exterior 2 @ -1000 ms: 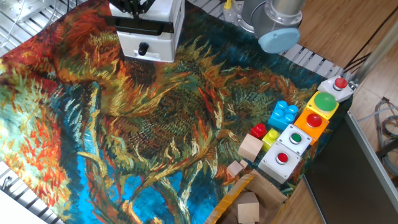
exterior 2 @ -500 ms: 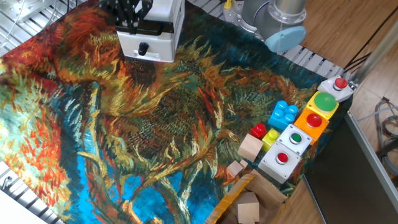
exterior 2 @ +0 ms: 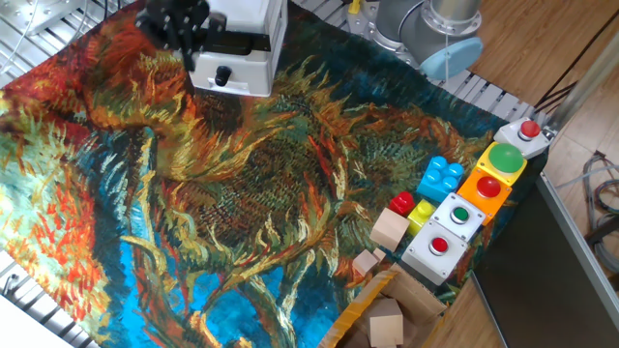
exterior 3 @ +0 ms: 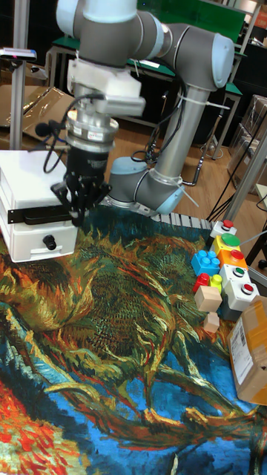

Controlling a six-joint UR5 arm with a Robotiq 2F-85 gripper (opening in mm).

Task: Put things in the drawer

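The drawer (exterior 2: 228,73) is the white tray with a round black knob in the small white cabinet (exterior 3: 26,185) at the back left; a black bar runs above its front. My gripper (exterior 2: 182,43) hangs at the cabinet's front left corner, just left of the knob. In the tall fixed view my gripper (exterior 3: 76,214) points down in front of the drawer (exterior 3: 37,241). Its black fingers converge to one tip, and nothing shows between them. Nothing can be seen inside the drawer from either view.
The painted cloth (exterior 2: 242,193) covers the table. At the right edge stand button boxes (exterior 2: 455,227), a blue brick (exterior 2: 443,177), a red brick (exterior 2: 402,203), a yellow brick (exterior 2: 423,210) and two wooden blocks (exterior 2: 389,230). A cardboard box (exterior 2: 382,314) sits at the front right. The arm's base (exterior 2: 426,29) is behind.
My gripper has moved left and slightly up, from above the cabinet's top to its front left corner. The arm's blue-capped joint shifted a little right. Nothing else moved.
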